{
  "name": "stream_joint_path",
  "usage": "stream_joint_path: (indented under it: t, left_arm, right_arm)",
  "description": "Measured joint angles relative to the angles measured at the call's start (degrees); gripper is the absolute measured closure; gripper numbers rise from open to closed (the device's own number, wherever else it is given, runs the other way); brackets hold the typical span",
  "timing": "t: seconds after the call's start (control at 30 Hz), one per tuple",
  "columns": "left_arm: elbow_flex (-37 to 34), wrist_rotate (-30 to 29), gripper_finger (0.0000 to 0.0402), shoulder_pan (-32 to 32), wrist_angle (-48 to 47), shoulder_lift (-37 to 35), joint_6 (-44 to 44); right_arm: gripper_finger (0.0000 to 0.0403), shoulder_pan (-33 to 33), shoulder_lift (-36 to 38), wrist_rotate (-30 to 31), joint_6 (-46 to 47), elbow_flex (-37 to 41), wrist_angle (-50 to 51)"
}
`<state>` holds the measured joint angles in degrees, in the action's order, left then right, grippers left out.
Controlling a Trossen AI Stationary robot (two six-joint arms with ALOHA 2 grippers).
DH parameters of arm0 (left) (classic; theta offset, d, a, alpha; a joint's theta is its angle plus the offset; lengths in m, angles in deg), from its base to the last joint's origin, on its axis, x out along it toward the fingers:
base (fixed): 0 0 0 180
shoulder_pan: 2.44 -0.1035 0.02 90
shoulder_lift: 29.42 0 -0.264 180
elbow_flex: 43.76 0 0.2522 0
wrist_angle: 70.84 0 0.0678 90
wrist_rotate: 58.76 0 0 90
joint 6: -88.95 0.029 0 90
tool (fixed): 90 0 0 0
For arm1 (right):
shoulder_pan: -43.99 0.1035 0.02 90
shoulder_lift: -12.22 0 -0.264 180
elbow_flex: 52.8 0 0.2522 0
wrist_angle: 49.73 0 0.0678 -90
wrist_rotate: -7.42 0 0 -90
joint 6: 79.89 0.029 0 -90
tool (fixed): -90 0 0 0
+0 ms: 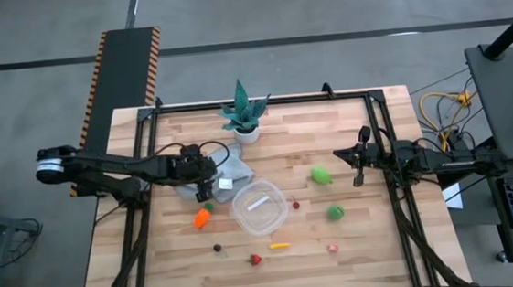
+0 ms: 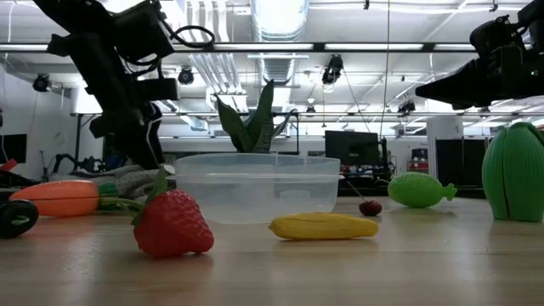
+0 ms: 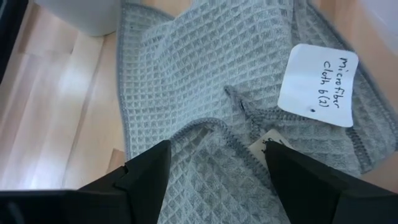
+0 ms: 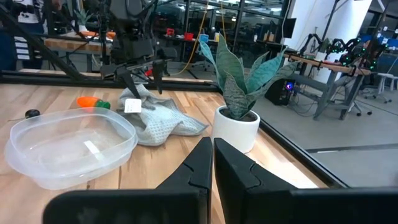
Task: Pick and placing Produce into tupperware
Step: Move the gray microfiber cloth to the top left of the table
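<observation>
The tupperware (image 1: pixel 261 210) is a square, see-through plastic bowl with a small white sticker inside, and it sits in the middle of the wooden table (image 1: pixel 358 264) with nothing in it. Around it lie small shiny toy foods: an orange carrot (image 1: pixel 202 218), a yellow banana (image 2: pixel 324 226), a bumpy red strawberry (image 2: pixel 172 224) and a smooth green fruit (image 1: pixel 320 175). The left gripper (image 1: pixel 211 176) hangs with its fingers partly open over a soft grey waffle cloth (image 3: pixel 205 93) just beside the bowl, while the right gripper (image 1: pixel 357 160) waits with fingers pressed together, well apart from the bowl.
</observation>
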<state>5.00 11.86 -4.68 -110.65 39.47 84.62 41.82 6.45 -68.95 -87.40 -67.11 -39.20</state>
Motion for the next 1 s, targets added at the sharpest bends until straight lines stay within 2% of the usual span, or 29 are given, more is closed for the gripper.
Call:
stream_joint_path:
  t: [0.2,0.43,0.67,1.0]
  left_arm:
    - [0.00,1.43,0.0195,0.00,-0.48,0.98,-0.32]
    - [-0.02,1.62,0.0288,0.04,-0.54,2.60,0.12]
    - [0.36,5.21,0.0388,0.01,-0.74,1.62,0.16]
    - [5.38,7.76,0.0399,0.00,-2.12,-3.89,1.17]
  right_arm:
    - [0.0394,0.00,0.04,0.00,0.00,0.01,-0.02]
    - [0.0394,0.00,0.06,0.00,-0.02,0.01,-0.04]
    - [0.0394,0.00,0.04,0.00,-0.05,0.02,-0.07]
    - [0.0394,0.02,0.05,0.00,-0.09,0.02,-0.05]
